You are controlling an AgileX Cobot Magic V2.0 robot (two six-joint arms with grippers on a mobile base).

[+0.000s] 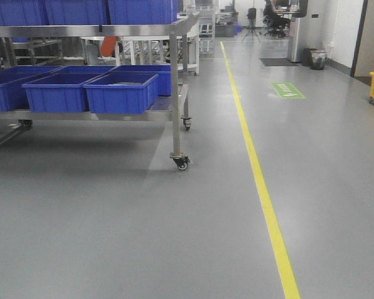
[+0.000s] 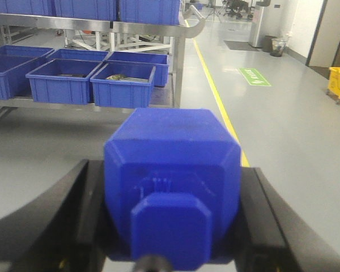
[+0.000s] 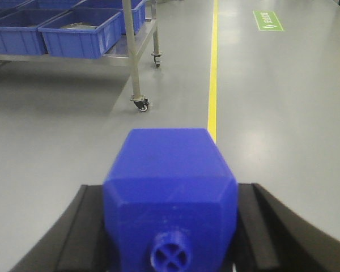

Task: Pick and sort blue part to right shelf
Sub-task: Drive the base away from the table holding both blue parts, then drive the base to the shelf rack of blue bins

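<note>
Blue plastic filled the left wrist view: the blue part (image 2: pixel 173 187), its low stepped top turned toward the lens, sat clamped between the left fingers (image 2: pixel 62 226), which pressed on both its flanks. We saw the right fingers (image 3: pixel 272 226) clenched in the same way on a second blue block (image 3: pixel 170 192) — this one with a round knob (image 3: pixel 170 258) on its near end. In the front view the right shelf (image 1: pixel 137 30) stood in the upper left of the frame on casters (image 1: pixel 181 163), with blue crates (image 1: pixel 120 93) lined along its lower level. Right of it a yellow line (image 1: pixel 262 187) ran up the grey floor (image 1: pixel 112 237) — a green sign (image 1: pixel 287 90) lay just beyond, farther back.
</note>
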